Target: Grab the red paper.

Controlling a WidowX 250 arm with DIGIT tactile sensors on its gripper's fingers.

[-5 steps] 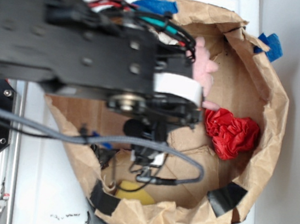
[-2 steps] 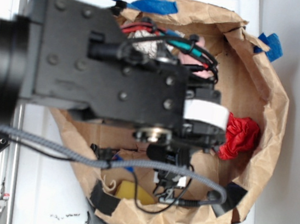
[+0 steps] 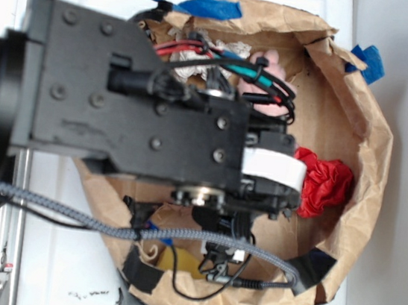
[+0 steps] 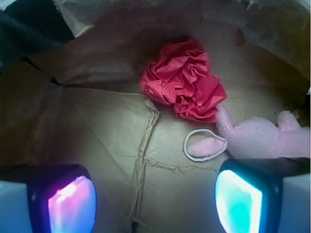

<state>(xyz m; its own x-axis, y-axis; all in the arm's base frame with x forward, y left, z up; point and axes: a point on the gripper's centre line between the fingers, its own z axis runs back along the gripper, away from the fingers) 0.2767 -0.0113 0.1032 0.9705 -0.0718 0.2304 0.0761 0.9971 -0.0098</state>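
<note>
Since a second ago the black arm has swung across the brown paper bag (image 3: 371, 137) toward the crumpled bright red paper wad (image 4: 183, 80), now covering its near edge. The gripper (image 4: 155, 194) hangs spread and empty above the bag floor, short of the wad beside the pink plush toy (image 4: 257, 138).

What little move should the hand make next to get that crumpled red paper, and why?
Probably a short push forward and down toward the bright red crumpled paper wad. In the wrist view the hand is open and empty, and the wad lies ahead of it, slightly right of centre, on the brown paper bag's floor. The pink plush toy touches the wad's right side, so favouring the left may avoid it.
</note>
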